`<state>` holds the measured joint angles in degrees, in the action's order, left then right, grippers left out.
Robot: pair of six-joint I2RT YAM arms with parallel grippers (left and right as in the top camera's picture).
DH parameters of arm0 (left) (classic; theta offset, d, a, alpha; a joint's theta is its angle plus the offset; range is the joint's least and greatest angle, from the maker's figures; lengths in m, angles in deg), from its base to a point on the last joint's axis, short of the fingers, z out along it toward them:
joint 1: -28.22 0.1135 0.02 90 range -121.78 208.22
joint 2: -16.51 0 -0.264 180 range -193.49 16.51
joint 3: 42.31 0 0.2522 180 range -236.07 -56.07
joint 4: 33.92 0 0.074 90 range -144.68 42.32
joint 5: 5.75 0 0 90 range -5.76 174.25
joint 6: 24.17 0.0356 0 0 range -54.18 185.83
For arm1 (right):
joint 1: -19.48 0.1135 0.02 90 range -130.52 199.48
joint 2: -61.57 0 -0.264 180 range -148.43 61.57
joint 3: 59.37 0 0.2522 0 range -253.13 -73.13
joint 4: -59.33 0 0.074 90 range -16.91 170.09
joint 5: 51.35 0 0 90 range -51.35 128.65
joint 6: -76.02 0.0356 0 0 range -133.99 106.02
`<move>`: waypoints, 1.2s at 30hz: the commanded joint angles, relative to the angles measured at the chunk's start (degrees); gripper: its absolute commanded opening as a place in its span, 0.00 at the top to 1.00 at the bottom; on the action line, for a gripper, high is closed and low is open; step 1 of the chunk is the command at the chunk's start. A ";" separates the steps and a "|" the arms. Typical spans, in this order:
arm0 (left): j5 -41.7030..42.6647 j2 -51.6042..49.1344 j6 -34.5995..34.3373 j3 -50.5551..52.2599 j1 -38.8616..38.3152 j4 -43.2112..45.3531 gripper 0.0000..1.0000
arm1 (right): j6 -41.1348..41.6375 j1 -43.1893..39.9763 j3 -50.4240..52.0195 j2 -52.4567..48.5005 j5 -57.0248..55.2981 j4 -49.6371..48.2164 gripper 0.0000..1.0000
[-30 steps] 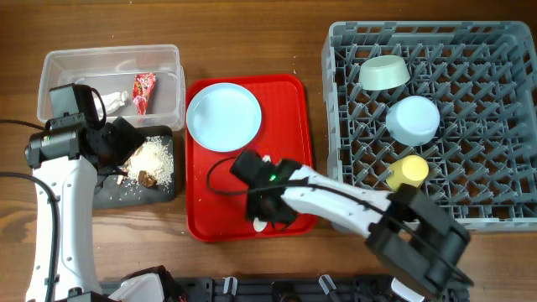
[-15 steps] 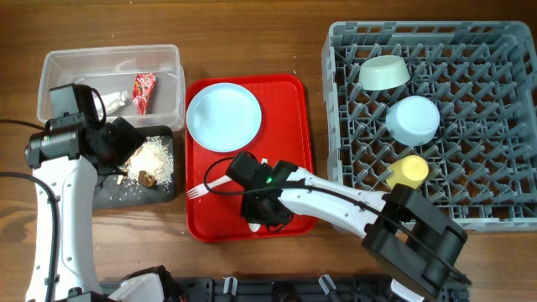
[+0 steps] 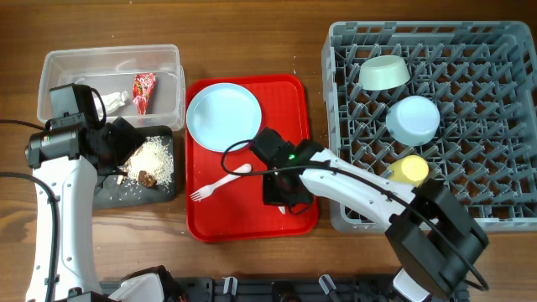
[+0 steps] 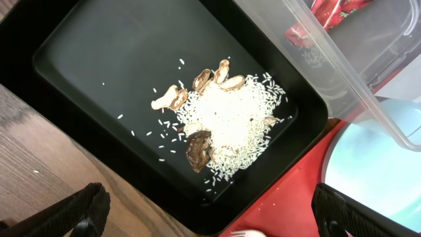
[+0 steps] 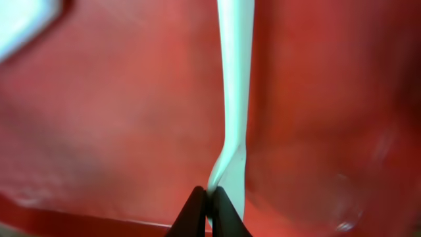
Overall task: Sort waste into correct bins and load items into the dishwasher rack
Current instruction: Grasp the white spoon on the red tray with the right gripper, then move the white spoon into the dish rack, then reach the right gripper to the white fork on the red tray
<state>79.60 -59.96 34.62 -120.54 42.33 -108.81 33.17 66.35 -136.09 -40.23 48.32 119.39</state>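
Observation:
My right gripper [image 5: 210,201] is shut on a white utensil [image 5: 235,85], by its shape the spoon, pinched where it widens, low over the red tray [image 3: 294,101]. In the overhead view this gripper [image 3: 281,200] hides most of the spoon. The white fork [image 3: 220,180] lies free on the tray to its left. The light blue plate [image 3: 223,116] sits at the tray's back. My left gripper [image 4: 217,220] hangs open above the black tray's [image 4: 99,72] corner, holding nothing. Food scraps [image 4: 227,122] lie in that tray. The red wrapper [image 3: 143,91] and the tissue [image 3: 113,101] are in the clear tub [image 3: 109,57].
The grey dishwasher rack [image 3: 352,201] stands on the right and holds a pale green bowl [image 3: 384,72], a light blue bowl [image 3: 413,119] and a yellow cup [image 3: 408,171]. The right arm [image 3: 361,189] stretches from the front right over the tray.
My right gripper moved right and back over the red tray and closed on the utensil. The fork it covered now lies in plain view. The left arm has not moved.

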 commanded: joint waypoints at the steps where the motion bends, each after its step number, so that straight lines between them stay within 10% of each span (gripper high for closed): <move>1: 0.11 0.72 -0.76 -0.15 0.26 -0.04 0.00 | -6.32 -2.45 0.44 6.88 -4.74 1.33 0.95; 7: 0.42 0.72 -0.76 -0.15 0.26 -0.02 0.00 | -17.99 -13.20 -1.03 23.96 -6.08 6.51 0.96; 15: 0.81 0.72 -0.79 -0.15 0.26 0.00 0.00 | -31.47 -28.48 -0.39 18.97 -7.15 8.46 0.95; 18: 0.81 0.72 -0.76 -0.15 0.26 0.00 0.00 | -32.74 -28.48 -0.42 15.96 -7.74 5.75 0.56; 23: 0.92 0.72 -0.76 -0.15 0.26 0.00 0.00 | -33.62 -28.04 -10.21 16.94 0.33 3.74 0.53; 36: 0.94 0.72 -0.76 -0.15 0.26 0.02 0.00 | -2.73 2.32 -15.76 -2.82 5.64 -2.75 0.48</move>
<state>79.84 -59.96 34.62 -120.54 42.33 -108.78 24.98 67.57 -147.98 -39.05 54.79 116.60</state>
